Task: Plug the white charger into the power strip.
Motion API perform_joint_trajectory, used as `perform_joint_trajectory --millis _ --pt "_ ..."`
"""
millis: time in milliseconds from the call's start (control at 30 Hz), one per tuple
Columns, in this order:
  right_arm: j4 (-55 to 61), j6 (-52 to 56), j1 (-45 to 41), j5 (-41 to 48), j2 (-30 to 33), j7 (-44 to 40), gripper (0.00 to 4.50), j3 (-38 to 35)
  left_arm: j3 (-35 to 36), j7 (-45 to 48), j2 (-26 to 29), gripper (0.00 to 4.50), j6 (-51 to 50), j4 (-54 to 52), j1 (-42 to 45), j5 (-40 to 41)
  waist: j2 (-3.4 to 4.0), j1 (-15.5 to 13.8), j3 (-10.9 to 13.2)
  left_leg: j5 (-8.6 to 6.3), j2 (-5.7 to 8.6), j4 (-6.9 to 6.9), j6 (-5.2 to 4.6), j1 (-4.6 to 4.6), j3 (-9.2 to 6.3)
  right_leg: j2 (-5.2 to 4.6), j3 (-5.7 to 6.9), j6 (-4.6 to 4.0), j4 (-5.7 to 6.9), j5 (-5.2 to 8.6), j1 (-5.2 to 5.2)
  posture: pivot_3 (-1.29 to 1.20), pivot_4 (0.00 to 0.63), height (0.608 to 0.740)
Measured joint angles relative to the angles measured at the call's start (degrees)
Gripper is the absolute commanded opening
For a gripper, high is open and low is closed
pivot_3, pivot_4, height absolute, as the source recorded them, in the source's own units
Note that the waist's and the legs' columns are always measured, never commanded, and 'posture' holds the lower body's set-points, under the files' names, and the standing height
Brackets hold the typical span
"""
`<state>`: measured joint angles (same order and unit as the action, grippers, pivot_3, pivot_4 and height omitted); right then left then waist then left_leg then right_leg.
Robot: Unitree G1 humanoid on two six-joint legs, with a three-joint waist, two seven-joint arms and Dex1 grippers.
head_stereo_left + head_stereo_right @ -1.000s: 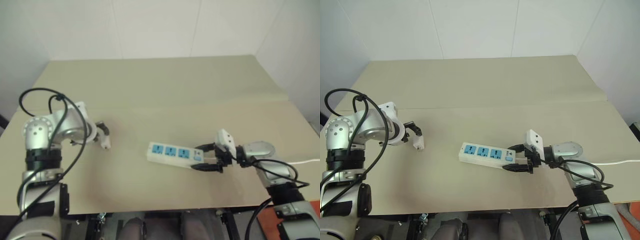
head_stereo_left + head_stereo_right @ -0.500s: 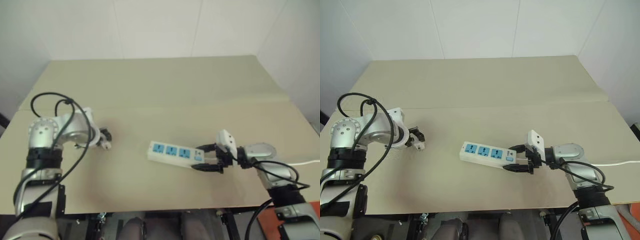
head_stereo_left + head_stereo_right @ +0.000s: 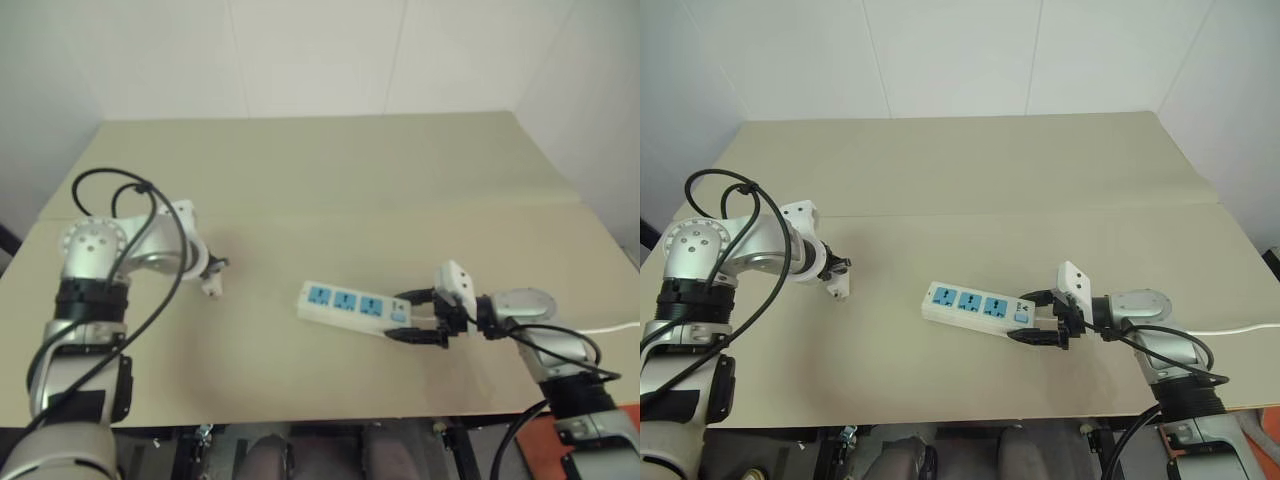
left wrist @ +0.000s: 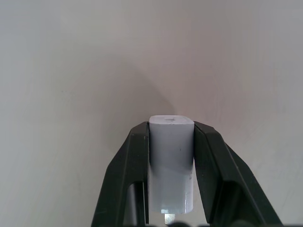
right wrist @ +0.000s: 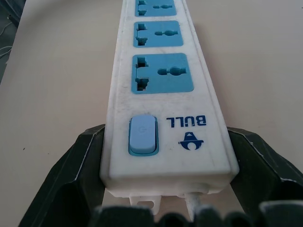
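On the left side of the tan table (image 3: 970,170) we see the left gripper (image 4: 171,142) clamped on the white charger (image 4: 171,161), one black finger pressed against each flat side of its small boxy body. In the head view the charger (image 3: 838,289) hangs at the tip of that gripper (image 3: 837,277), at or just above the tabletop; we cannot tell whether it touches. It is well apart from the power strip, to the strip's left.

The power strip (image 3: 978,308) lies flat near the middle of the table, slightly toward the near edge, its long axis running left to right. Its three blue sockets (image 5: 162,73) face up in a row, and the small blue switch (image 5: 142,135) sits at its right end beside the blue "BULL" lettering (image 5: 185,121). The right gripper (image 3: 1044,321) straddles that right end, a black finger (image 5: 71,175) along each long side of the strip, gripping it. A thin white cable (image 3: 1240,324) runs off to the right past the right arm.
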<state>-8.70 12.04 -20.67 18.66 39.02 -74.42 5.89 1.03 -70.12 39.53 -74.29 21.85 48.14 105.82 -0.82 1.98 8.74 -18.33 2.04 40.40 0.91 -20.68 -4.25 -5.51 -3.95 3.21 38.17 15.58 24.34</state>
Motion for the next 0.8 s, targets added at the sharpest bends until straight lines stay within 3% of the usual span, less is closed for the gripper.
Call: perform_joint_trajectory --millis 233,400,567,633,800 --pt "0.0 0.0 0.0 0.1 0.1 0.1 3.43 0.0 -0.2 2.6 0.9 0.99 -2.0 0.2 0.1 0.5 0.0 -0.1 0.0 0.0 0.01 0.0 0.0 0.0 0.0 0.0 0.0 0.01 0.0 -0.01 0.0 0.0 0.15 0.74" --pt "0.0 -0.1 0.0 0.1 0.0 0.4 3.43 0.0 1.3 12.8 2.9 0.99 -2.5 -4.4 0.1 -0.8 -0.03 0.1 0.0 0.0 0.0 0.0 0.0 -0.06 -0.02 0.01 0.01 0.01 -0.05 -0.01 0.04 0.0 0.15 0.74" --pt "0.5 -0.1 0.0 0.0 -1.0 2.6 3.43 0.0 6.9 35.0 4.9 0.99 3.6 -23.5 -4.0 -12.4 -0.02 0.5 0.0 0.0 0.0 -0.09 0.01 -0.04 -0.01 0.02 0.0 0.01 -0.11 -0.01 0.03 0.0 0.15 0.74" --pt "1.1 -0.1 0.3 -0.1 -1.3 3.7 3.43 0.0 7.4 48.1 4.6 0.99 11.0 -31.6 -9.7 -21.5 -0.02 0.6 0.0 0.02 0.0 -0.16 0.03 -0.01 -0.01 0.04 -0.02 0.01 -0.13 -0.01 0.03 0.0 0.15 0.74" --pt "4.8 0.1 1.4 -0.5 -1.3 4.9 3.43 0.4 6.5 76.9 -1.5 0.99 30.4 -34.8 -18.8 -39.3 -0.02 0.2 0.0 0.04 0.0 -0.15 0.05 -0.07 -0.01 0.07 0.01 0.01 -0.24 -0.01 0.0 0.0 0.15 0.74"
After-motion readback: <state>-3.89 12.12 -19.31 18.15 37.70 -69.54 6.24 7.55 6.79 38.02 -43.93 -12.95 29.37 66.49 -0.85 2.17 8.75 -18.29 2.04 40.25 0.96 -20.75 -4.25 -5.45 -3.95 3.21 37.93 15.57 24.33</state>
